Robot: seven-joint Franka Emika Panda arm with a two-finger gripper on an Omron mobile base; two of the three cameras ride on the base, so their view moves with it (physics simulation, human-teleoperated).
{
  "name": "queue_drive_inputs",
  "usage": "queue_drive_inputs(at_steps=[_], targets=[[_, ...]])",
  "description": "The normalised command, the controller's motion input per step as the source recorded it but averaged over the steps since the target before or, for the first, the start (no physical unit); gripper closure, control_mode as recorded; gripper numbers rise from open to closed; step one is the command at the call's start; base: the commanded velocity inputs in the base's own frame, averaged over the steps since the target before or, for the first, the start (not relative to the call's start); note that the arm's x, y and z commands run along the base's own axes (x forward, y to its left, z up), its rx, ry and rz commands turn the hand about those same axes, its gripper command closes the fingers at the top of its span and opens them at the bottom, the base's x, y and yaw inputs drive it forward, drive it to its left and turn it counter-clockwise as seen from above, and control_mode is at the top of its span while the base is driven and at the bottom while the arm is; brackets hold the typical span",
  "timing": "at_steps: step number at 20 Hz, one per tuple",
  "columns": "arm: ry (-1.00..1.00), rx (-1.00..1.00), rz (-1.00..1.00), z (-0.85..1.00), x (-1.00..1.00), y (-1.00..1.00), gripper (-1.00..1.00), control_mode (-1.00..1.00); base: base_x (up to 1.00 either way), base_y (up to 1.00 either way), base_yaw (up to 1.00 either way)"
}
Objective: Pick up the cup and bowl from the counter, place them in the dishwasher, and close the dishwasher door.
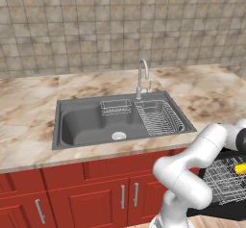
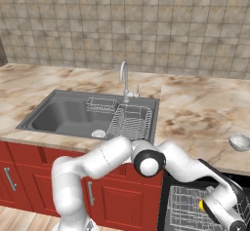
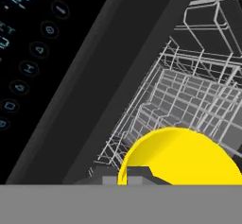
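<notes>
Over the white rack [image 3: 198, 95] of the open dishwasher [image 2: 171, 210], your claw [image 3: 137, 178] seems to grip the cup [image 3: 182, 157] low for release, while the bowl [image 2: 239, 142] waits on the bench [image 2: 195, 113].

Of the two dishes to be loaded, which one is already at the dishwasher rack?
The yellow cup, down at the white wire rack of the open dishwasher. The grey bowl still sits on the counter, right of the sink.
</notes>
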Motion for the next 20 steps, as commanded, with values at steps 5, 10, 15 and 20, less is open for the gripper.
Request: queue_drive_inputs(at_steps=[5,10,15,20], targets=[[0.02,0.00,0.00,-0.42,0.26,-0.21,1.00,-1.00,0.00,0.00,0.00],[0.01,0.00,0.00,-0.37,0.19,-0.22,1.00,-1.00,0.00,0.00,0.00],[0.00,0.00,0.00,-0.36,0.12,-0.21,1.00,-1.00,0.00,0.00,0.00],[0.00,0.00,0.00,-0.30,0.13,-0.23,1.00,-1.00,0.00,0.00,0.00]])
